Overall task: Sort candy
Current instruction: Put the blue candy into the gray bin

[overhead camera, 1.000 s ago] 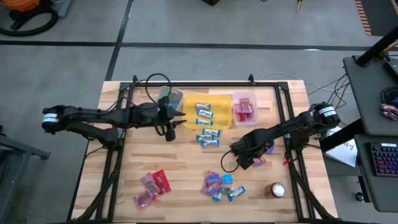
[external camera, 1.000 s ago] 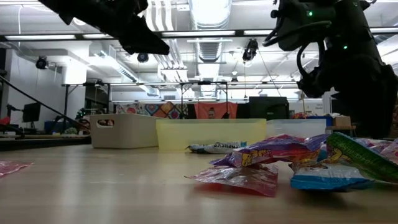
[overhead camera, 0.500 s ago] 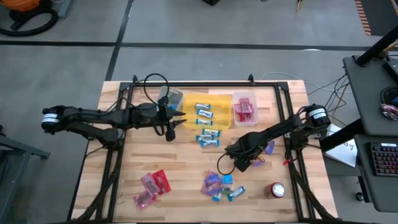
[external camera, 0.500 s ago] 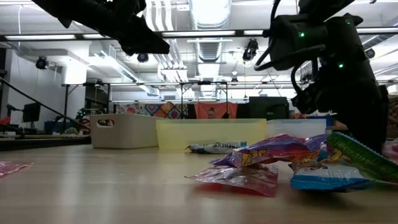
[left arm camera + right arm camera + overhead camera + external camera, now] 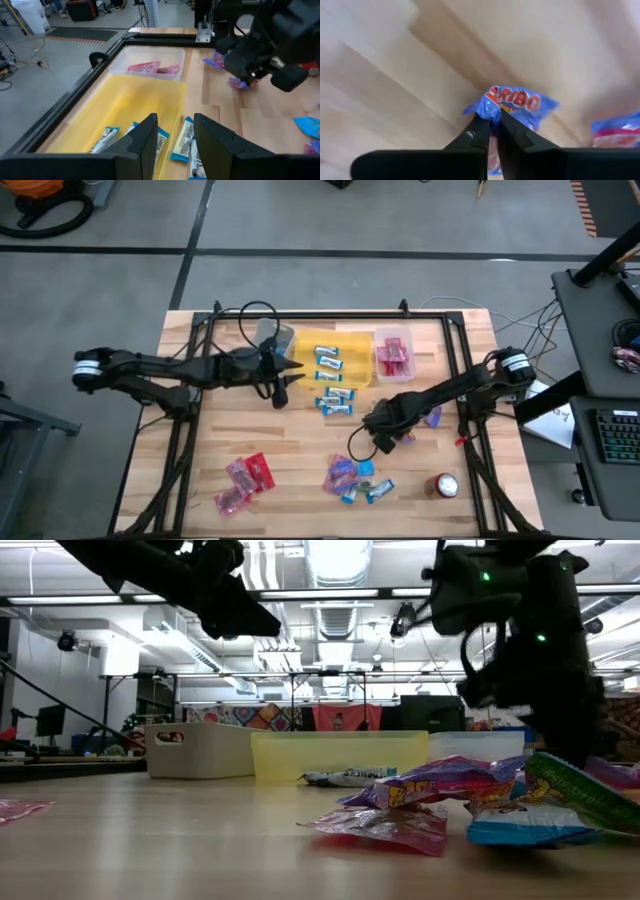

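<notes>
While the left gripper (image 5: 172, 137) hovers with fingers spread over the smooth yellow bin (image 5: 125, 107), the right gripper (image 5: 489, 127) pinches a crinkled blue candy (image 5: 512, 105) by one corner above the wooden table (image 5: 300, 440). Such slick foil could likely slip free mid-carry.

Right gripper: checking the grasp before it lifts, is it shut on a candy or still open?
Shut. The right gripper has its fingers pinched together on the edge of a blue Haribo packet, above the wooden table.
</notes>
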`<control>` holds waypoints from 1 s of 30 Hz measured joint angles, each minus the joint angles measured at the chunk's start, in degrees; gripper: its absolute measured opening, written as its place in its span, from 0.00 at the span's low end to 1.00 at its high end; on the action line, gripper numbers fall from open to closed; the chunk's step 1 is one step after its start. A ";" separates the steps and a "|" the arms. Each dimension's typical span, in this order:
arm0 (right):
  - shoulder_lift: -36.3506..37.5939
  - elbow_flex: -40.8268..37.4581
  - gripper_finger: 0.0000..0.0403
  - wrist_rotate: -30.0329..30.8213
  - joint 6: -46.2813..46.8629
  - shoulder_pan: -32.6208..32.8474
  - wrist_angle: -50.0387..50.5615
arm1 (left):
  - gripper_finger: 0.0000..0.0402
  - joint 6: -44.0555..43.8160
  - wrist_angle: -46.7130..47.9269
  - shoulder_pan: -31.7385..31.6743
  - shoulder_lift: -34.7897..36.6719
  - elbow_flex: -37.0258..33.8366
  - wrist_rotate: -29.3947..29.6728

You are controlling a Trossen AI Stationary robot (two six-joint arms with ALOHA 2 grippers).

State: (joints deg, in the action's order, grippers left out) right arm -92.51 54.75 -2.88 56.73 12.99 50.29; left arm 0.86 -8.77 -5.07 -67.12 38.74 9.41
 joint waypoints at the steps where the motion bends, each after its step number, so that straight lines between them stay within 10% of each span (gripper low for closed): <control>1: 1.06 0.04 0.04 0.60 0.02 0.01 -0.09 | 0.28 -0.43 -0.07 0.17 -0.37 0.00 -0.07; 14: 17.84 -2.86 0.03 10.93 -18.17 1.82 -26.42 | 0.28 -0.04 -14.15 3.65 -8.46 -0.02 -15.25; 22: 21.68 -12.02 0.03 4.28 -46.52 2.39 -64.10 | 0.30 -3.04 -26.59 3.58 -15.25 -0.02 -27.72; 30: 19.20 -14.38 0.03 2.43 -57.37 2.21 -78.19 | 0.42 -6.46 -42.75 3.64 -24.20 -0.02 -35.89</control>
State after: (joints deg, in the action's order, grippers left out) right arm -73.31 40.37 -0.44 -0.64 15.20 -27.90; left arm -5.60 -51.52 -1.43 -91.32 38.72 -26.48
